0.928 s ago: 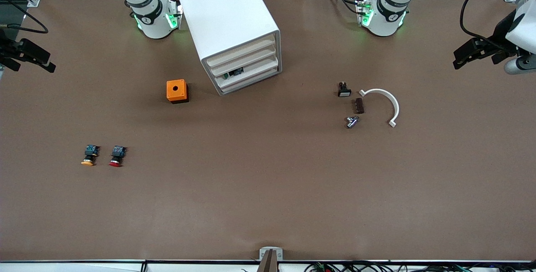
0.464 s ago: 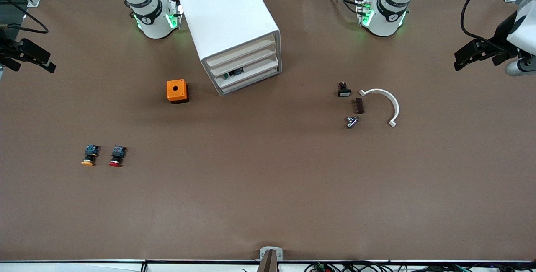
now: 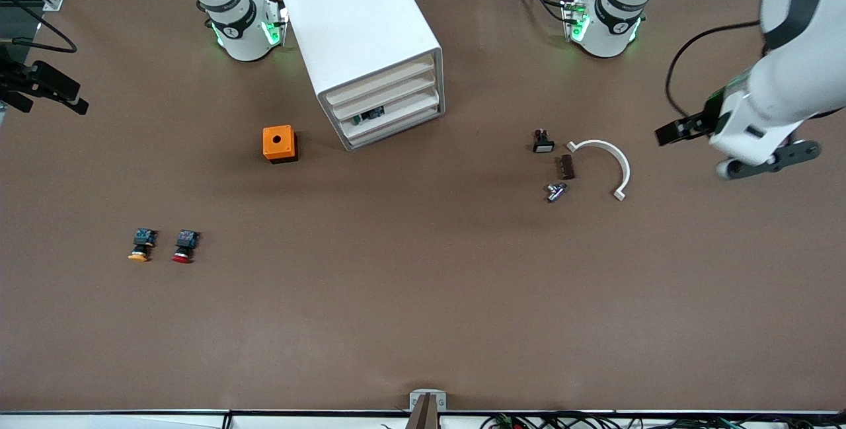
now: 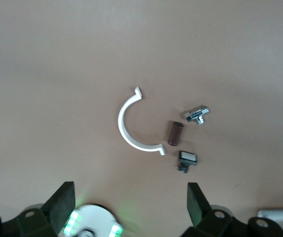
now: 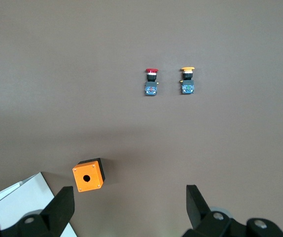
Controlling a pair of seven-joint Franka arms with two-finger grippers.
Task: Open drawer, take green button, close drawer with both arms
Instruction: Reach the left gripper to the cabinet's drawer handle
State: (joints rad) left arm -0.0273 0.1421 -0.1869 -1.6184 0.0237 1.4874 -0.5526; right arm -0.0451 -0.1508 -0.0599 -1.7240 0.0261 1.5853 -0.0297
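Note:
The white four-drawer cabinet (image 3: 357, 26) stands near the right arm's base, all drawers shut. Its third drawer (image 3: 406, 108) has a dark, bluish thing showing through the pale front. The green cap of the button is hidden. My left gripper (image 3: 677, 129) is open and empty in the air at the left arm's end of the table, beside a white half ring (image 3: 611, 155); in the left wrist view (image 4: 129, 197) its fingers stand wide apart. My right gripper (image 3: 43, 88) waits open and empty at the right arm's end; it also shows in the right wrist view (image 5: 129, 197).
An orange box (image 3: 279, 143) sits beside the cabinet. A yellow-capped button (image 3: 140, 245) and a red-capped button (image 3: 184, 246) lie nearer the camera. A small black switch (image 3: 543, 141), a brown block (image 3: 567, 166) and a metal fitting (image 3: 555, 192) lie by the half ring.
My left arm has swung in from the table's end toward the half ring, its gripper still open. The right arm has not moved.

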